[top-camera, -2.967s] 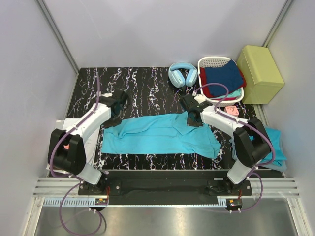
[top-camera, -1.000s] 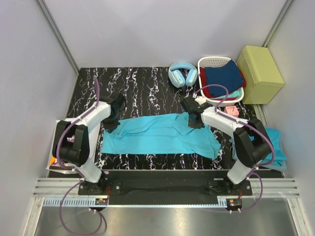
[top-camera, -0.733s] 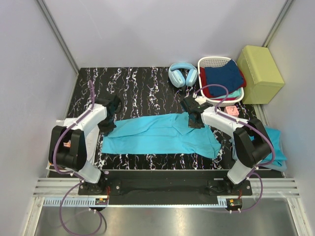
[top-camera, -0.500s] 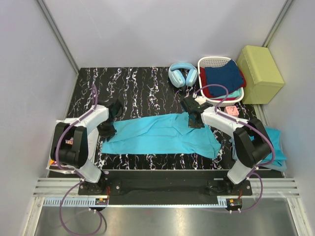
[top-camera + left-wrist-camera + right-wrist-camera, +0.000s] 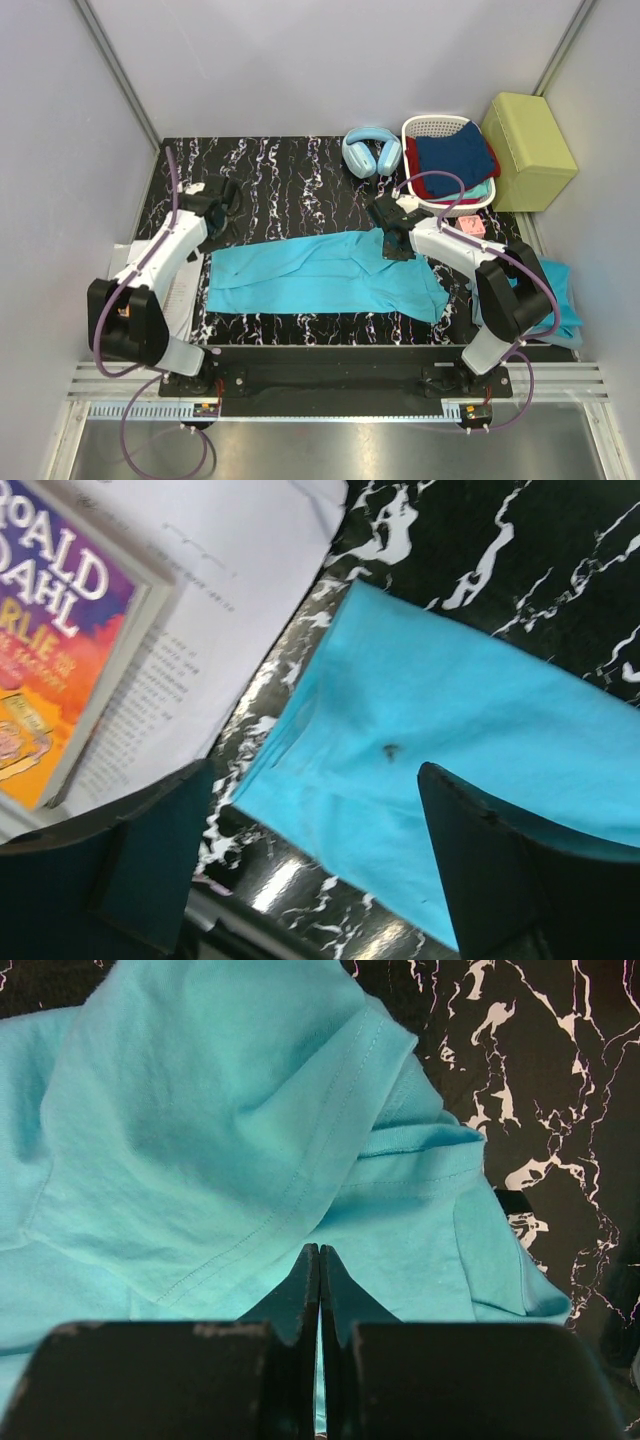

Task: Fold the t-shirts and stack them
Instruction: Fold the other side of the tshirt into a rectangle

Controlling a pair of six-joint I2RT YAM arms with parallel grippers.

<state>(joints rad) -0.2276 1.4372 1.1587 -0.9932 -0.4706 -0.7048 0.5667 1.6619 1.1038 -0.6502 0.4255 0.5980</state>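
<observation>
A turquoise t-shirt [image 5: 320,275] lies folded into a long band across the near half of the black marble table [image 5: 290,175]. My right gripper [image 5: 392,243] sits at the shirt's far right edge. In the right wrist view its jaws [image 5: 318,1252] are shut at the edge of a folded-over layer of the shirt [image 5: 200,1130]. My left gripper [image 5: 218,205] is open and empty, raised above the table beyond the shirt's left end. The left wrist view shows its open gripper [image 5: 315,865] over that end of the shirt [image 5: 450,740].
A book [image 5: 50,680] on white paper [image 5: 180,290] lies at the table's left edge. Blue headphones [image 5: 371,150] and a white basket [image 5: 432,122] of clothes stand at the back right. A yellow-green box [image 5: 528,150] is beyond it. Another turquoise garment [image 5: 560,290] lies at the right.
My left gripper has left the shirt's left end and risen back and to the left. That end now lies flatter and squarer. My right gripper has stayed put.
</observation>
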